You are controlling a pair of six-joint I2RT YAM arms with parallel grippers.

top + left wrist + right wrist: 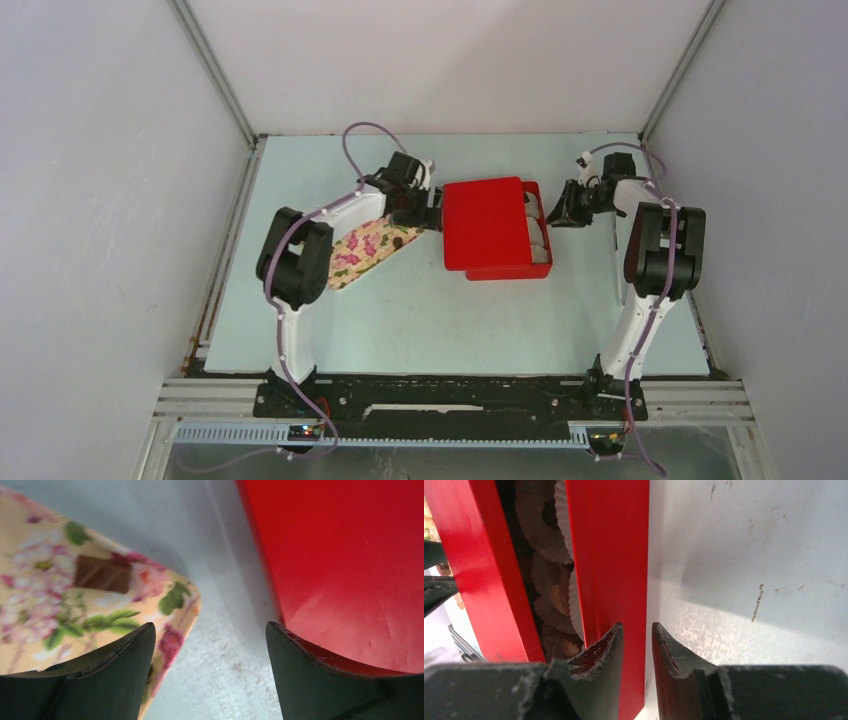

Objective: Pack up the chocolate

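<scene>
One square brown chocolate [102, 574], smooth red lid [350, 570], crinkled paper cups [544, 530]

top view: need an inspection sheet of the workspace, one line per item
surface: pale table, scuffed, with a few dark specks
job's things: red box, with the lid covering all but its right side; paper cups show there; one brown chocolate on the floral tray
clutter: nothing seen
tools: left tool open, between tray and lid; right tool nearly closed just outside the box's right wall, grip unclear
cables: purple cables loop along both arms
surroundings: white walls on three sides; frame rails at the near edge
</scene>
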